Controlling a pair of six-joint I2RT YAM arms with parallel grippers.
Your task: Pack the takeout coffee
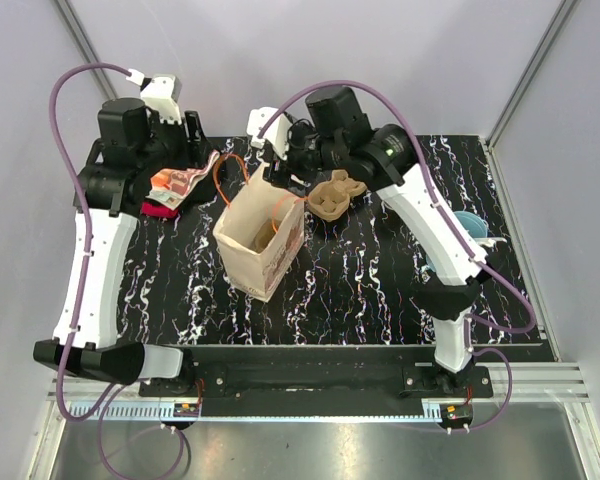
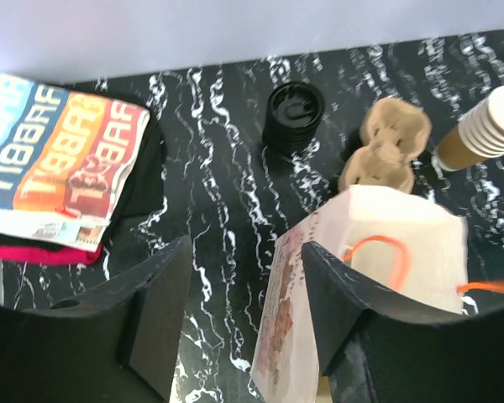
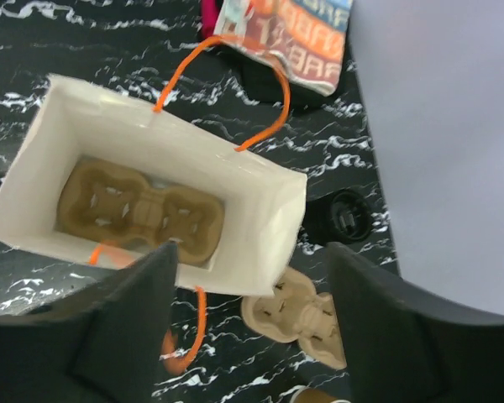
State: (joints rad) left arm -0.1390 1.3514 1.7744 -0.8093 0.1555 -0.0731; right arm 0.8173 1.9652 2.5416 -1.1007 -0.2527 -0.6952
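Observation:
The takeout coffee (image 2: pixel 292 113), a cup with a round black lid, stands upright on the black marbled table behind the bag. It also shows in the right wrist view (image 3: pixel 349 214). In the top view it is hidden under the right arm. An open white paper bag (image 1: pixel 242 225) with orange handles stands mid-table, with a pulp cup carrier (image 3: pixel 139 210) lying inside. My left gripper (image 2: pixel 244 277) is open and empty, above the table at the bag's left side. My right gripper (image 3: pixel 252 269) is open and empty, above the bag's far corner.
A second pulp carrier (image 1: pixel 332 195) lies right of the bag. A stack of lidless paper cups (image 2: pixel 487 130) stands upright beyond it. A colourful packet on a red and black pouch (image 1: pixel 175 187) lies at back left. A light blue cup (image 1: pixel 470 225) is at the right.

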